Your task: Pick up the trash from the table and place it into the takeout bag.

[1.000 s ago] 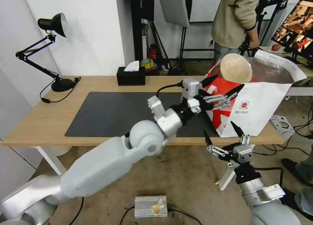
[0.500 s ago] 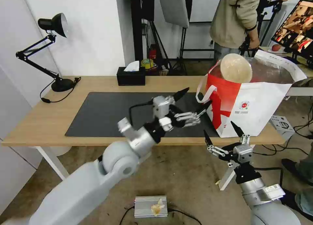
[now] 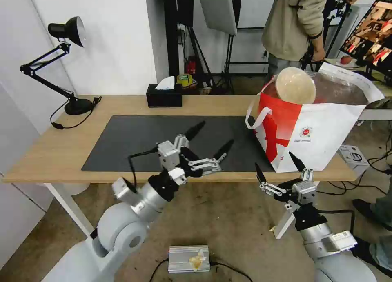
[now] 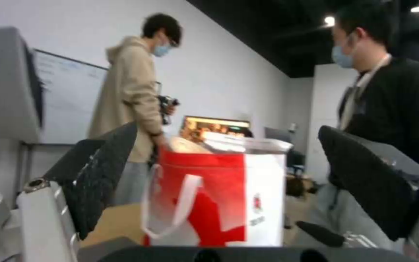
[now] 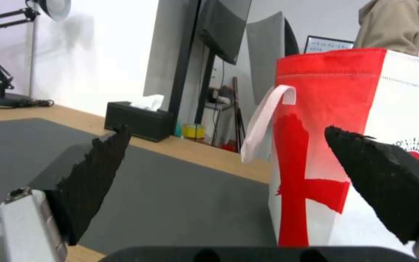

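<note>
1. Left gripper (image 3: 212, 137) hangs over the near part of the dark mat (image 3: 134, 141) on the table (image 3: 53, 151), fingers spread, nothing held.
2. Right gripper (image 3: 278, 167) sits above the table's front edge, fingers apart, empty.
3. Takeout bag (image 3: 322, 131) stands at the table's right end, a beige bowl (image 3: 295, 85) tilted in its mouth.

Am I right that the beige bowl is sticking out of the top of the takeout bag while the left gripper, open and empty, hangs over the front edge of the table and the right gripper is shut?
Not quite: the right gripper is open, not shut, as the head view shows. The rest holds: the beige bowl sticks out of the takeout bag, and the left gripper, open and empty, hangs over the table's front edge.
</note>
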Motion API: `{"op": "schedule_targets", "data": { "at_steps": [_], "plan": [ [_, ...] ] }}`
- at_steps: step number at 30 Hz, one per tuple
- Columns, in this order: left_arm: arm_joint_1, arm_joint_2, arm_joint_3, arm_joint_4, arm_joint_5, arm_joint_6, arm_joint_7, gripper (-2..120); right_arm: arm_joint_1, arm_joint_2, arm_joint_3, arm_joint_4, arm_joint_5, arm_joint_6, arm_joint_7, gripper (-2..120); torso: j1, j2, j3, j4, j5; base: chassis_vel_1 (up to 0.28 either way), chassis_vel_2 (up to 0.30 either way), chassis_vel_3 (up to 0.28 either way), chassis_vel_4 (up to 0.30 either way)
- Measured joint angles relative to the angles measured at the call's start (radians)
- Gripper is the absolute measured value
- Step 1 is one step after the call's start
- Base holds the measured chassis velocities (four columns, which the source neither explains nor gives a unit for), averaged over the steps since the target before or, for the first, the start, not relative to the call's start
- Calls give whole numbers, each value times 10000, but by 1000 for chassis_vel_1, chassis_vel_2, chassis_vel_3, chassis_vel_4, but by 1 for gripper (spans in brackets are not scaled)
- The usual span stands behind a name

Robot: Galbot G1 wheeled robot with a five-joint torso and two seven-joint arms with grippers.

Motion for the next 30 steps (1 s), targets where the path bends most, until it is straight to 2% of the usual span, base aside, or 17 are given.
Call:
{"op": "schedule_targets", "data": {
  "at_steps": [2, 5, 8, 14, 16, 18, 19, 22, 30],
  "plan": [
    [681, -329, -595, -149, 385, -43, 171, 100, 0, 0, 0, 0, 0, 0, 0, 100, 0, 0, 0, -1, 1, 0, 0, 0, 0],
    [1199, -559, -986, -225, 695, -149, 305, 100, 0, 0, 0, 0, 0, 0, 0, 100, 0, 0, 0, -1, 1, 0, 0, 0, 0],
    [2220, -1148, -1776, -384, 1195, -283, 713, 100, 0, 0, 0, 0, 0, 0, 0, 100, 0, 1, 0, 1, 1, 0, 0, 0, 0],
    [3319, -1748, -2494, -544, 1774, -655, 1130, 100, 0, 0, 0, 0, 0, 0, 0, 100, 0, 0, 0, 0, 1, 0, 0, 0, 0],
    [3933, -2130, -3001, -658, 2058, -937, 1348, 100, 0, 0, 0, 0, 0, 0, 0, 100, 0, 0, 0, 1, 1, 0, 0, 0, 0],
    [3953, -2147, -3022, -663, 2068, -948, 1356, 100, 0, 0, 0, 0, 0, 0, 0, 100, 0, 0, 0, 0, 1, 0, 0, 0, 0],
    [4384, -2501, -3414, -771, 2213, -1173, 1547, 100, 0, 0, 0, 0, 0, 0, 0, 100, 0, 0, 0, -1, 1, 0, 0, 0, 0],
    [5140, -3097, -3883, -880, 2437, -1686, 1798, 100, 0, 0, 0, 0, 0, 0, 0, 100, 0, 0, 0, 0, 1, 0, 0, 0, 0],
    [5824, -3792, -4698, -898, 2573, -2479, 2189, 100, 0, 1, 0, 0, 0, 0, 0, 100, 0, 1, 0, 0, 1, 0, 0, 0, 0]
  ]
}}
